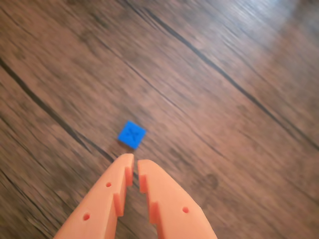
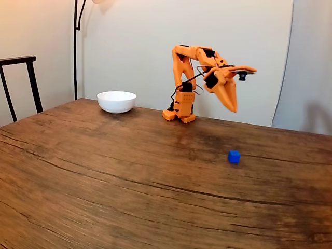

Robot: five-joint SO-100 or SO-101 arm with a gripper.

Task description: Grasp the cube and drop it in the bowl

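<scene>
Counter [image 2: 104, 181]: carries the bowl, the arm's base and the cube.
Bowl [image 2: 116, 101]: far edge of the counter in the fixed view, left of the arm's base.
Arm base [image 2: 180, 115]: far edge, between bowl and cube across the view.
Cube [image 2: 234, 156]: on the counter, right of and nearer than the base, well apart from the bowl.
Claw [image 2: 233, 110]: raised above the counter, behind the cube; in the wrist view its tips sit just below the cube [image 1: 132, 134], apart from it.
Chair [image 2: 21, 85]: beyond the counter's left edge.

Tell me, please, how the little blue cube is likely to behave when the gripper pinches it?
The cube looks rigid with flat faces, so it probably won't roll. Being tiny, it is likely light and may skid on the wooden table if the gripper nudges it off-centre.
</scene>
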